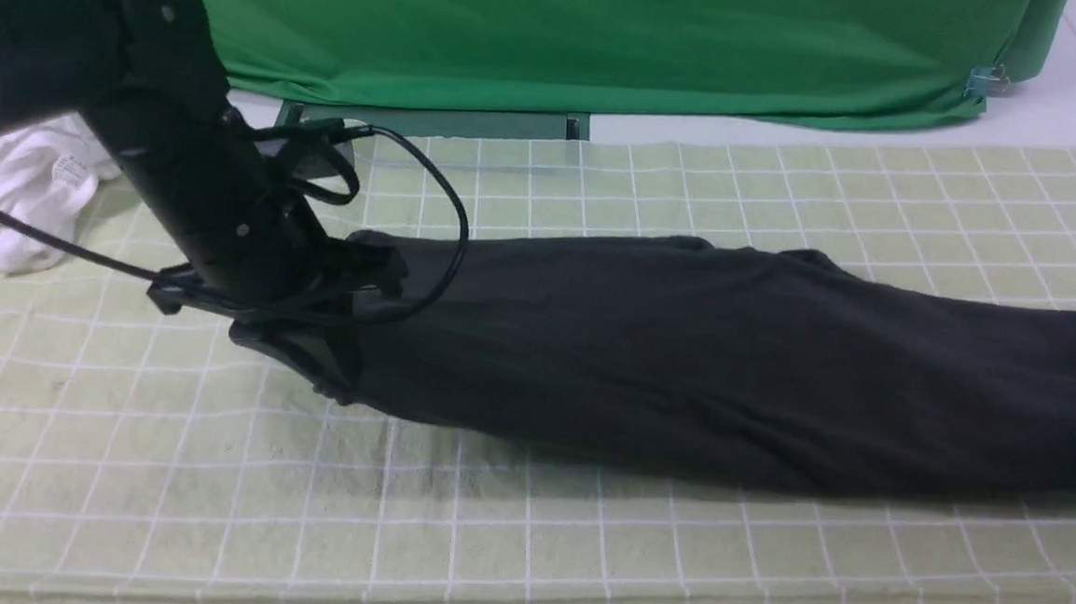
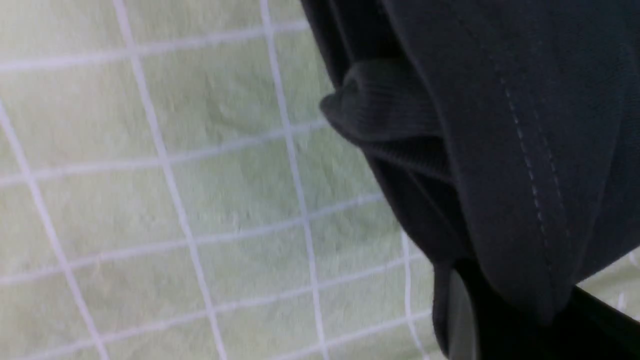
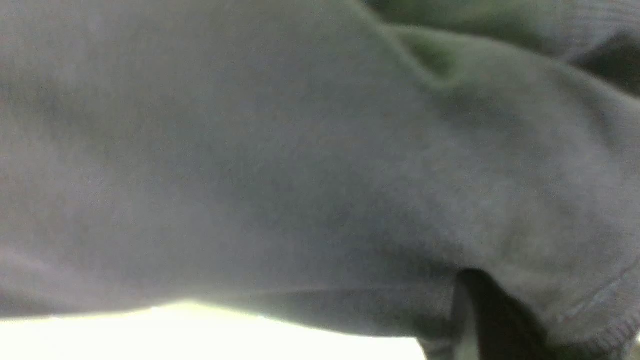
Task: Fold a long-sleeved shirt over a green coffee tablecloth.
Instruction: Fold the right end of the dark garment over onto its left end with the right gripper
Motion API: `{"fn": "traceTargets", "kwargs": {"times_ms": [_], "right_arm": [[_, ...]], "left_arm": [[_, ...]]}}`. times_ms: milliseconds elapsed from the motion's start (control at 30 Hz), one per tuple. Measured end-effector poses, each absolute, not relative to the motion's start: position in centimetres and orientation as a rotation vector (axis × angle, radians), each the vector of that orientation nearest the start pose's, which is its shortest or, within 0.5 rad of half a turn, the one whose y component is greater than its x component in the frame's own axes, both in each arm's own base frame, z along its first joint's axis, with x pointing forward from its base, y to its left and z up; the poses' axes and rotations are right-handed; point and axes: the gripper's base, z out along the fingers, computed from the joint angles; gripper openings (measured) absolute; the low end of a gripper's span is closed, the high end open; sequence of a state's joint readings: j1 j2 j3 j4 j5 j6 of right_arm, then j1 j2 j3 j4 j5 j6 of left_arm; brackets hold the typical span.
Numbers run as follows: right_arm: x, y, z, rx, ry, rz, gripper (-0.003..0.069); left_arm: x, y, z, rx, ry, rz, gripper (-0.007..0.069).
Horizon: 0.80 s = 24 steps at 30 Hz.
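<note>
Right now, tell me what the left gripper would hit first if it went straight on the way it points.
The left gripper is shut on the end of the long-sleeved shirt and points slantwise down. Beyond that fabric, the green coffee tablecloth comes first, seemingly close beneath, though depth is unclear.

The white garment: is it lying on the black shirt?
No, the white garment lies apart from the long-sleeved shirt, to its left.

A vivid green fabric backdrop [image 1: 610,36] hangs across the far side, its lower edge loose and wrinkled. A metal clip [image 1: 986,82] pinches its right corner. Beneath it runs a dark green bar [image 1: 474,123]. To the right lies a plain white surface [image 1: 1072,115]. A crumpled white garment [image 1: 31,187] sits far left. The light is soft and even.
</note>
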<state>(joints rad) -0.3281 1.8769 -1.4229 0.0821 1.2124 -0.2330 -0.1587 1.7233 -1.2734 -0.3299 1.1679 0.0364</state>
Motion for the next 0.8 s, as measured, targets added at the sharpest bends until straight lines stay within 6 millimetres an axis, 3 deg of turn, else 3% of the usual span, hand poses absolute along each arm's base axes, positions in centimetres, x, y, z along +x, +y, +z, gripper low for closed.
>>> {"fn": "traceTargets", "kwargs": {"times_ms": [167,333,633,733,800], "right_arm": [[32.5,-10.5,21.9,0.216,3.157,0.111,0.0024],[31.8,-10.6,20.8,0.218,3.188,0.075,0.0024],[32.0,-10.9,20.8,0.21,3.16,0.047,0.0023],[31.9,-11.1,20.8,0.186,3.162,0.048,0.0023],[31.8,-11.1,20.8,0.151,3.173,0.052,0.0023]], "left_arm": [[30.0,-7.5,22.2,0.104,3.151,-0.443,0.0049],[29.2,-7.3,19.9,0.064,3.137,-0.434,0.0049],[29.3,-7.3,19.6,0.071,3.109,-0.429,0.0062],[29.3,-7.2,19.6,0.107,3.106,-0.421,0.0091],[29.4,-7.0,19.9,0.149,3.109,-0.385,0.0151]]}}
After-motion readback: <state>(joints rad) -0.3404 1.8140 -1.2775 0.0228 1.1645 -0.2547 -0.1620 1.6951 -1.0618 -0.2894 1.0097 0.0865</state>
